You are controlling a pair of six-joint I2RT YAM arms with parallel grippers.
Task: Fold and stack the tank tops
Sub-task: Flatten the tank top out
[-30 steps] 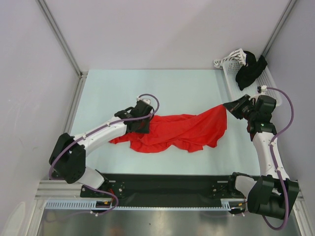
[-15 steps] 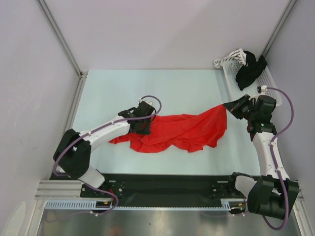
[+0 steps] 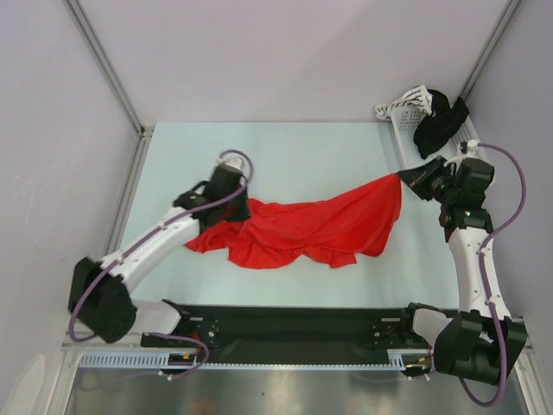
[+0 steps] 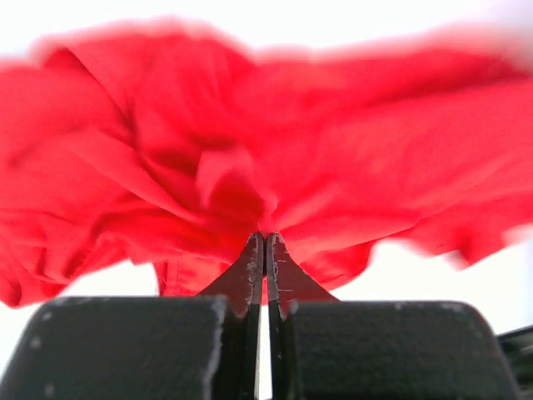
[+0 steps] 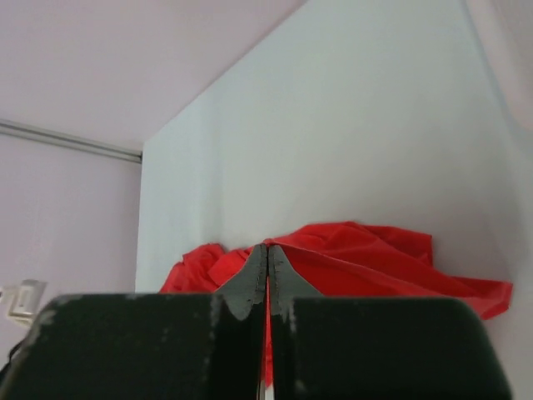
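The bright red, thin fabric tank top [image 3: 311, 229] lies bunched across the middle of the top view on the pale green desk [image 3: 302, 156]. My left fingers [image 4: 248, 271] are clenched on a fold at its left end. My right fingers [image 5: 250, 279] pinch its raised corner near the right edge. Both bites look shallow, so I judge that pulling apart could slip a corner free, or drag doubled layers and leave it twisted.

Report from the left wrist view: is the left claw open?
No: the left claw has its two fingers pressed together, pinching a fold of the red tank top at their tips.
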